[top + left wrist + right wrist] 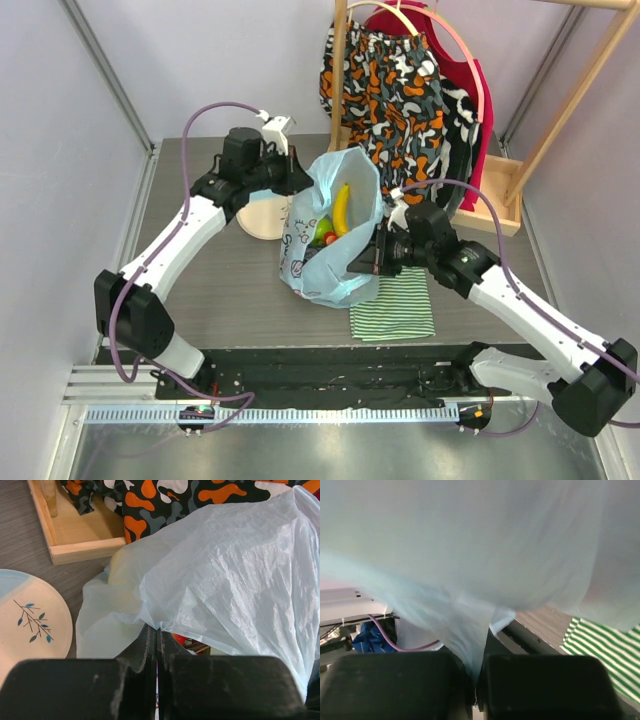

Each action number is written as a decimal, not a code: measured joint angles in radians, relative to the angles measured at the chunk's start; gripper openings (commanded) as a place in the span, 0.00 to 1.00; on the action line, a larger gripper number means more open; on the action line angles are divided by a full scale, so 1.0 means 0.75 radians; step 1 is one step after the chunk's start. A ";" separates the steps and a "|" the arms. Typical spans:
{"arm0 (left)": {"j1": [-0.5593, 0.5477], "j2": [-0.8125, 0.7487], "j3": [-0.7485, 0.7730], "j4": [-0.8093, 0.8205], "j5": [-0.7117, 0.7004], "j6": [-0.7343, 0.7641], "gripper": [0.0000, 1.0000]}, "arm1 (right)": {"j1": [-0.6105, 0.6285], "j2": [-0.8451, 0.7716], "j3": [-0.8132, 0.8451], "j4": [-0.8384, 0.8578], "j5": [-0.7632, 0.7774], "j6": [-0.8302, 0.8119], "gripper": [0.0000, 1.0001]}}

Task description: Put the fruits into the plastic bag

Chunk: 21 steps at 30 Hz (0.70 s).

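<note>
The light-blue plastic bag [345, 225] stands open in the middle of the table. Inside it I see a yellow banana [342, 208], a green apple [322, 229] and a red strawberry [330, 239]. The grapes are hidden. My left gripper [297, 180] is shut on the bag's upper left edge; in the left wrist view the gripper [158, 628] pinches the film [225, 575], with a strawberry [181, 639] showing below. My right gripper [368, 255] is shut on the bag's right side; in the right wrist view the gripper [475, 672] clamps the plastic [470, 555].
A pale plate with a leaf sketch [262, 212] lies left of the bag, also in the left wrist view [32, 620]. A green-and-white striped cloth [395, 305] lies in front of the bag. A wooden rack [495, 190] with patterned clothes [390, 85] stands behind.
</note>
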 measured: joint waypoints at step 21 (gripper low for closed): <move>0.709 -0.509 0.036 -0.099 0.195 -0.293 0.00 | 0.002 0.531 1.268 0.059 0.025 -0.330 0.01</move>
